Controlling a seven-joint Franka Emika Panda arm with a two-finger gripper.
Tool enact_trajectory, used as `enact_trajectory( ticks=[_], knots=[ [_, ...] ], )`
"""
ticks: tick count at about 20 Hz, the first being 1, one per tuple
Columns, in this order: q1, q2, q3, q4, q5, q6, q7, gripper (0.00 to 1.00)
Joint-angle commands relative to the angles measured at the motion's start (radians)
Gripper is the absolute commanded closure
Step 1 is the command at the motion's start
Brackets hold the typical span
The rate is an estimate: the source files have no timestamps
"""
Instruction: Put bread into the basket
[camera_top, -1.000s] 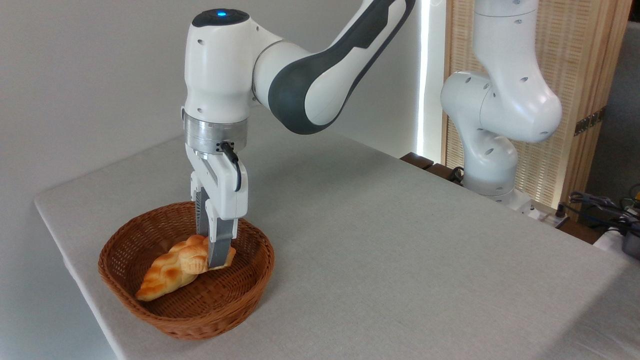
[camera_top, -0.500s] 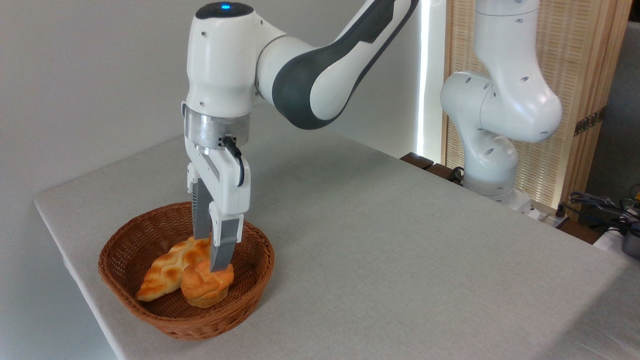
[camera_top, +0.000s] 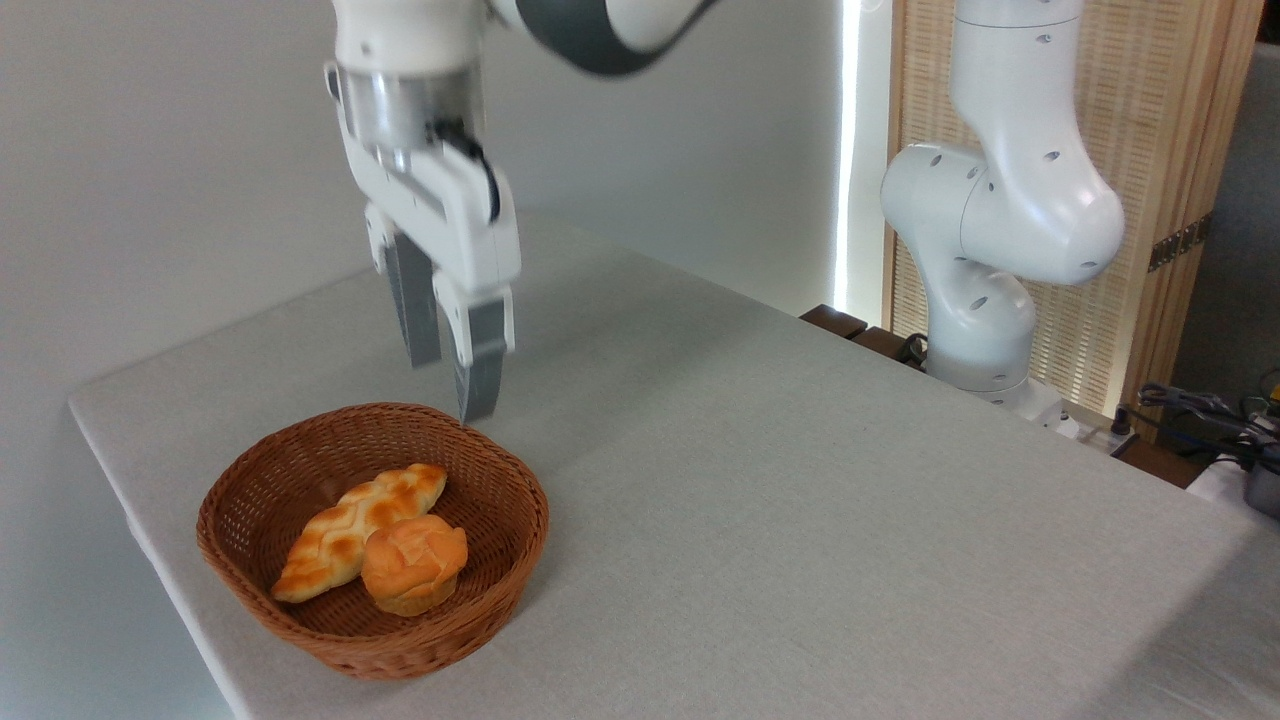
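Pincer (camera_top: 452, 388) above basket (camera_top: 240, 560), fingers down, parted, empty | bread (camera_top: 412, 562) inside

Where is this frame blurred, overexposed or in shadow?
Fixed camera: the hand looks slightly motion-smeared, while the bun, braided loaf and wicker basket are sharp. A blown-out strip of daylight runs beside the slatted screen. Lighting is soft; the basket casts only a faint shadow on the tablecloth.

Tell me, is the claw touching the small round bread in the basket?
Apart. The camera view shows the open claw raised above the basket rim, with clear space down to the bread.
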Motion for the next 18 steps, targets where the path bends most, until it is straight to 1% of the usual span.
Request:
enact_trajectory(
  ticks=[1, 2, 3, 4, 6, 9, 10, 12, 14, 15, 18],
  knots=[
    [0.0, 0.017, 0.005, 0.112, 0.048, -0.142, -0.085, 0.0],
    [0.0, 0.014, 0.005, 0.129, 0.079, -0.168, -0.087, 0.0],
    [0.0, 0.013, 0.004, 0.147, 0.099, -0.19, -0.087, 0.0],
    [-0.002, 0.012, 0.004, 0.159, 0.104, -0.21, -0.087, 0.0],
    [-0.002, 0.006, 0.005, 0.166, 0.104, -0.238, -0.087, 0.0],
    [-0.005, 0.004, 0.011, 0.166, 0.105, -0.244, -0.085, 0.0],
    [-0.009, 0.004, 0.019, 0.166, 0.105, -0.242, -0.085, 0.0],
    [-0.02, 0.004, 0.054, 0.166, 0.105, -0.244, -0.082, 0.0],
    [-0.028, 0.004, 0.067, 0.166, 0.105, -0.244, -0.082, 0.0],
    [-0.035, 0.006, 0.067, 0.166, 0.107, -0.244, -0.082, 0.0],
    [-0.037, 0.01, 0.067, 0.166, 0.107, -0.244, -0.084, 0.0]
  ],
)
